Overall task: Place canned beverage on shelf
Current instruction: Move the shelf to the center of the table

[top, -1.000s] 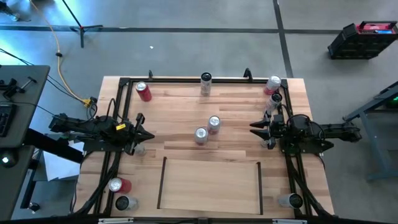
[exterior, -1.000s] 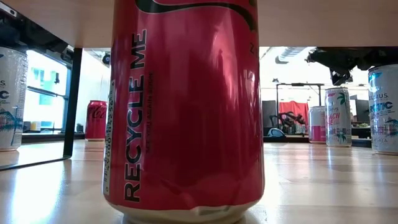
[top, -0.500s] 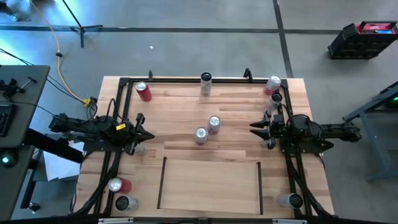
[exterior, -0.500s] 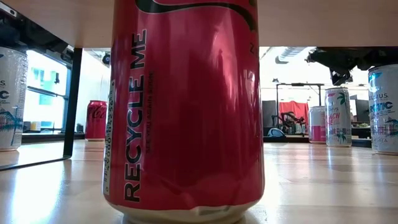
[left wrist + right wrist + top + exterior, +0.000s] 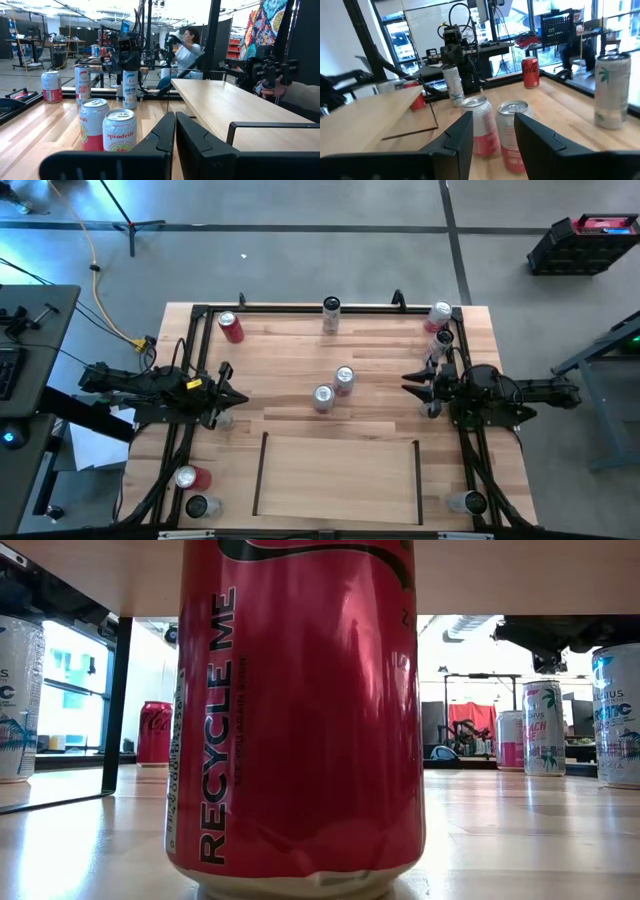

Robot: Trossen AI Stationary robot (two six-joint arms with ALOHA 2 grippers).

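Note:
Two spindrift cans [image 5: 333, 388] stand upright side by side at the table's middle, just beyond the shelf [image 5: 340, 475], a light-wood bay between thin black rails at the near edge. My left gripper [image 5: 240, 396] hovers level at the left side, shut, its tips [image 5: 175, 132] pointing at the two cans [image 5: 107, 130]. My right gripper [image 5: 408, 384] hovers level at the right side, open, nothing between its fingers [image 5: 492, 132]; the two cans [image 5: 495, 127] stand well beyond it.
More cans stand around the table: a red one [image 5: 232, 327] far left, one far middle [image 5: 331, 312], two far right [image 5: 440, 325], two near left [image 5: 192, 490], one near right [image 5: 465, 502]. A big red can [image 5: 300, 710] fills the low view. A person [image 5: 187, 47] sits beyond the table.

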